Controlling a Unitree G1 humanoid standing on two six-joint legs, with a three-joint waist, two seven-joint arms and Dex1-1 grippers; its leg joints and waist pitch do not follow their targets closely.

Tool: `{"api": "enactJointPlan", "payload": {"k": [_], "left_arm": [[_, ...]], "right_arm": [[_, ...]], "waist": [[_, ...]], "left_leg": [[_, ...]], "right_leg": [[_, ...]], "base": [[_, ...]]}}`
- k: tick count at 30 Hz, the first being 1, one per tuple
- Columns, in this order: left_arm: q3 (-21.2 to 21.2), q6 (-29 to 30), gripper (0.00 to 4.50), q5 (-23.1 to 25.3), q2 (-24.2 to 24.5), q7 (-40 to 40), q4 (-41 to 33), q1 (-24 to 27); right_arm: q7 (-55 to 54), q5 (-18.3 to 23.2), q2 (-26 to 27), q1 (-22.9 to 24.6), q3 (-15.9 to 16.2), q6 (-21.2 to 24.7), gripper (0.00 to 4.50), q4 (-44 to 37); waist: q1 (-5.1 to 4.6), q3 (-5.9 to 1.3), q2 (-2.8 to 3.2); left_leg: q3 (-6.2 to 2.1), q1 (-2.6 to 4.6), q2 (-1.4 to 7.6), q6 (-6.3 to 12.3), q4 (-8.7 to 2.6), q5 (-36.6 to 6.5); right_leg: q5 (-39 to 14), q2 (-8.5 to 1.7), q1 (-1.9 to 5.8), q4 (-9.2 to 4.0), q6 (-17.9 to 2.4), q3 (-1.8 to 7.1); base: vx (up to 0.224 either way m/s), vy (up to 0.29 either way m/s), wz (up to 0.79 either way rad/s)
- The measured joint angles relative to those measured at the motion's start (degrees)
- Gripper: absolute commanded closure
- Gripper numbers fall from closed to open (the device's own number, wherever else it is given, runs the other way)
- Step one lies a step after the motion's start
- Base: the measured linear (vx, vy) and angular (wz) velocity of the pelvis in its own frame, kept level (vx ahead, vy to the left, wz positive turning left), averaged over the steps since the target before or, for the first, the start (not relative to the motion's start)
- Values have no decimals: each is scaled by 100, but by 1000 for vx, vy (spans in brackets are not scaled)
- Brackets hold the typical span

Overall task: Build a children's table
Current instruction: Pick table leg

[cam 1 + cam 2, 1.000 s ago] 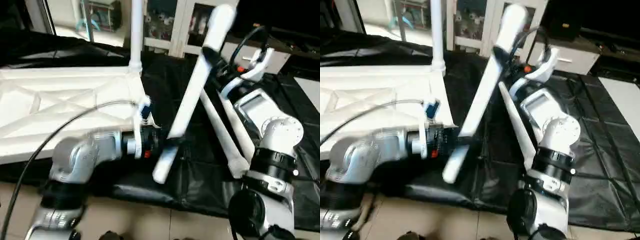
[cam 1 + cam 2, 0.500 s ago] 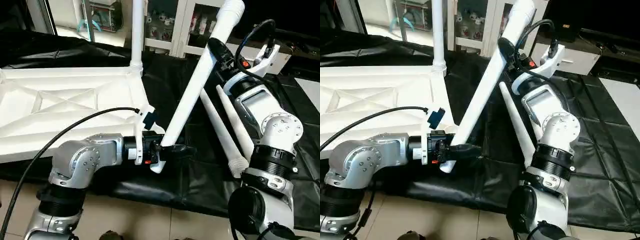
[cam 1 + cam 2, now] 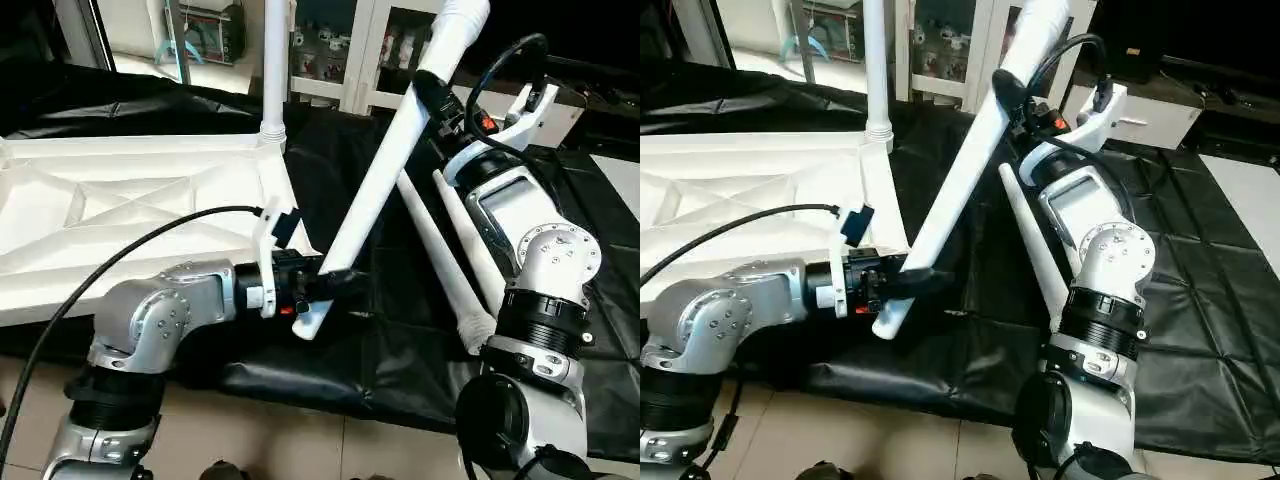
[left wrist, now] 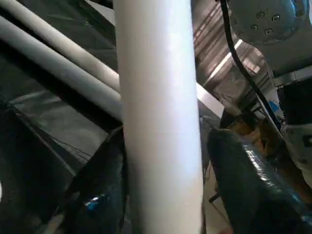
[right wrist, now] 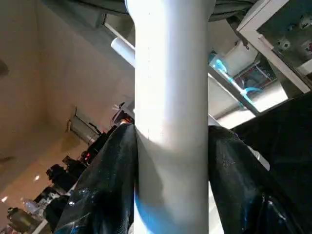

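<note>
The white table top (image 3: 130,205) lies upside down at the left, ribbed X-braced underside up. One leg (image 3: 272,60) stands upright in its far-right corner socket. A second white leg (image 3: 385,170) slants through the middle, held by both grippers. My left gripper (image 3: 335,283) is shut on the leg near its lower end, black fingers (image 4: 105,185) on either side of the tube. My right gripper (image 3: 430,95) is shut on the leg's upper part, its fingers (image 5: 239,180) hugging the tube. Two loose legs (image 3: 440,255) lie side by side on the mat under my right forearm.
A black mat (image 3: 330,170) covers the work surface, with tiled floor (image 3: 300,450) along its near edge. A white glass-door cabinet (image 3: 375,50) stands behind. A black cable (image 3: 130,260) loops over my left forearm across the table top's edge.
The held leg's lower end and my left gripper are in about the same place as before. The right gripper still holds the upper part in about the same place.
</note>
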Motion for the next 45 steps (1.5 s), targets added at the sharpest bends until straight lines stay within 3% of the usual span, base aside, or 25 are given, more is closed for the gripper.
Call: {"api": "enactJointPlan", "payload": {"k": [12,13,15,17,20,28,35,38,45], "left_arm": [[147,-30,291,-116,-53,20,32,109],[190,-28,293,-169,-59,16,32,127],[233,-28,293,-225,-57,2,32,154],[251,-28,295,-261,-43,-6,32,161],[287,-26,297,-333,-59,-42,32,171],[765,366,299,-1284,-174,-412,83,173],[764,458,299,-1398,-167,-518,85,173],[714,406,299,-1384,-162,-529,87,167],[195,-527,300,-312,37,-316,162,0]], "right_arm": [[5,110,-1,5,119,-47,274,-19],[5,123,-1,5,134,-64,239,-25],[9,141,-2,5,178,-72,239,-35],[9,156,-2,5,188,-74,201,-35],[29,182,-3,5,200,-97,186,-35],[248,289,-200,106,469,-92,110,-518],[326,362,-283,397,660,26,39,-826],[329,358,-353,421,692,28,19,-868],[83,77,-468,627,844,-70,0,-804]], "waist": [[-3,9,12],[-2,7,9],[-1,7,9],[6,7,9],[5,7,8],[5,7,9],[5,7,48],[1,-3,70],[3,-11,85]], "left_leg": [[0,0,0,0,4,1],[-1,0,0,0,5,1],[0,0,1,0,5,1],[0,-1,0,0,6,1],[0,-1,0,0,9,1],[0,1,0,0,10,1],[-2,0,0,0,17,1],[-5,1,0,0,20,1],[-17,0,-1,0,24,1]], "right_leg": [[1,0,0,3,-1,1],[1,0,0,3,-1,0],[1,0,0,4,-1,0],[1,0,1,4,-1,0],[1,0,2,4,0,1],[2,1,3,5,-1,1],[12,1,6,5,0,2],[16,1,7,5,2,1],[24,1,10,4,12,2]], "base": [[0,0,0],[0,0,0],[0,0,0],[0,0,0],[0,0,0],[0,0,0],[0,0,0],[0,0,0],[0,0,0]]}}
